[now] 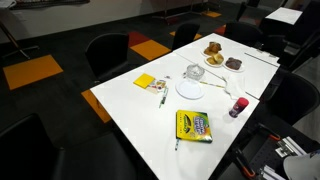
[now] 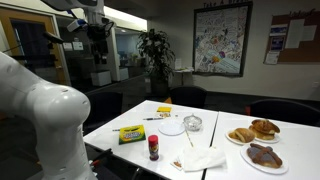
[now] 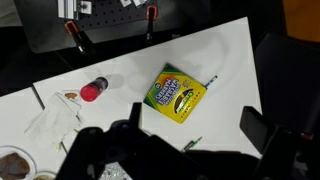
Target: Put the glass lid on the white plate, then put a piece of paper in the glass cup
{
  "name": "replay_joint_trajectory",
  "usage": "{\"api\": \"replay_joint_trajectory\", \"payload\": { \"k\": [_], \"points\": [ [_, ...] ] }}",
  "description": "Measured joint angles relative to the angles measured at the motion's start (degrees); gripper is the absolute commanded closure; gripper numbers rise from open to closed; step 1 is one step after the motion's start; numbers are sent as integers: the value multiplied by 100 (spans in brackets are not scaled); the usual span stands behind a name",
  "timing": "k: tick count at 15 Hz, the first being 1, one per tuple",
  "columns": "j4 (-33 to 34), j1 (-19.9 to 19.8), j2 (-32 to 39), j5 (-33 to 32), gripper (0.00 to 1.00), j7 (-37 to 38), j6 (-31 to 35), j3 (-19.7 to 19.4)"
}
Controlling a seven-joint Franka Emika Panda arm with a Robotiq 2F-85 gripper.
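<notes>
The tool (image 2: 98,42) hangs high at the upper left of an exterior view, well above the bench (image 1: 140,125). In the wrist view its fingers stand wide apart along the bottom edge with nothing between them, so it's released and empty. The glass lid (image 1: 193,69) looks to me to be sitting on the glass cup (image 1: 193,76), right of centre in the frame and just above the white plate (image 1: 190,90), though at this size I can't tell lid from cup for certain. To lift it cleanly I'd bring the tool straight down over the cup, pinch the lid lightly across its rim, raise it clear before moving sideways, and set it flat in the plate's middle. Glass is slippery, and the cup could tip if dragged. The yellow-green marker box (image 3: 178,93) carries a logo, and the lettering reads Crayola Washable Markers, but the wall poster is too blurred to read
</notes>
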Motion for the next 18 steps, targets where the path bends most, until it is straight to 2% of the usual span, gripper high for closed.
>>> {"api": "replay_joint_trajectory", "payload": {
  "k": [4,6,12,16,18],
  "points": [
    [-27,-34,14,3,0,15,39,-8],
    [-141,-110,81,-15,0,24,262,-10],
    [-660,-361,743,-226,0,260,2269,42],
    [-742,-418,1564,-506,0,869,3560,100],
    [-736,-440,1928,-641,0,1132,3898,78]
  ]
}}
